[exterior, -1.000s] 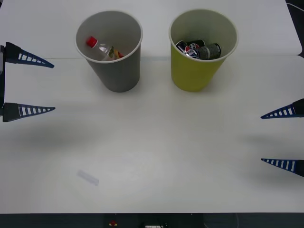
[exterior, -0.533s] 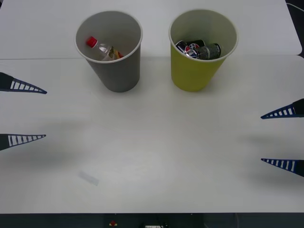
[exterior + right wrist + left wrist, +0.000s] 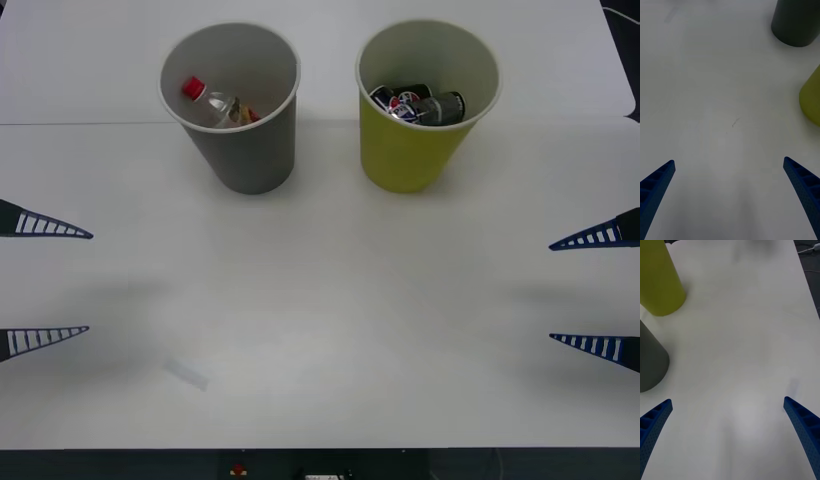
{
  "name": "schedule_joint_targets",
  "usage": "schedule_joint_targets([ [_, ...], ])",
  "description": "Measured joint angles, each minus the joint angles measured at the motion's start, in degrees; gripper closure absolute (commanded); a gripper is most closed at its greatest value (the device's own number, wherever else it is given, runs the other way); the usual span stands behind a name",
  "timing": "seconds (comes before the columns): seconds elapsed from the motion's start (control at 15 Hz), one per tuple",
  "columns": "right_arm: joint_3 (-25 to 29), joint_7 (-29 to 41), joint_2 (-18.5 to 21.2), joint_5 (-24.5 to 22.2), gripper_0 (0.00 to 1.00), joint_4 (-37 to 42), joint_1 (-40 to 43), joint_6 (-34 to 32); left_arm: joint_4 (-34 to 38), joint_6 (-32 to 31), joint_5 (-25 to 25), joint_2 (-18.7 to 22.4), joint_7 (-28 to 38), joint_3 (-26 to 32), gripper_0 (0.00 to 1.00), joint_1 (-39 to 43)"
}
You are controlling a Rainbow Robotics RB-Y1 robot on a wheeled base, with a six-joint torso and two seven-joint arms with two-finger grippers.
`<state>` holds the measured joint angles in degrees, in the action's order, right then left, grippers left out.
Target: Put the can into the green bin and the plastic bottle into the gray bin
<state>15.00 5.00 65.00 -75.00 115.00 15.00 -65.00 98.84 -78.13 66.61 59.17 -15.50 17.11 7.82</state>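
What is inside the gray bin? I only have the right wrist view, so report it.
Observer: The gray bin holds the plastic bottle, which lies with its red cap toward the rim.
Operator: Now report the green bin.
Observer: The green bin has cans lying at its bottom.
Operator: Give me the left end effector's position.
Observer: The left end effector is open at the table's left edge, apart from both bins. It is opposite the open right end effector.
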Motion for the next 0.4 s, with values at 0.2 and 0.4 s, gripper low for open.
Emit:
schedule_joint_targets([
  [0.2, 0.0, 0.0, 0.0, 0.0, 0.0, 0.0, 0.0, 0.0, 0.0, -0.3, 0.1, 0.3, -0.1, 0.0, 0.0, 1.1],
  [0.4, 0.0, 0.0, 0.0, 0.0, 0.0, 0.0, 0.0, 0.0, 0.0, -0.4, 0.2, 0.5, 0.1, 0.0, 0.0, 1.3],
])
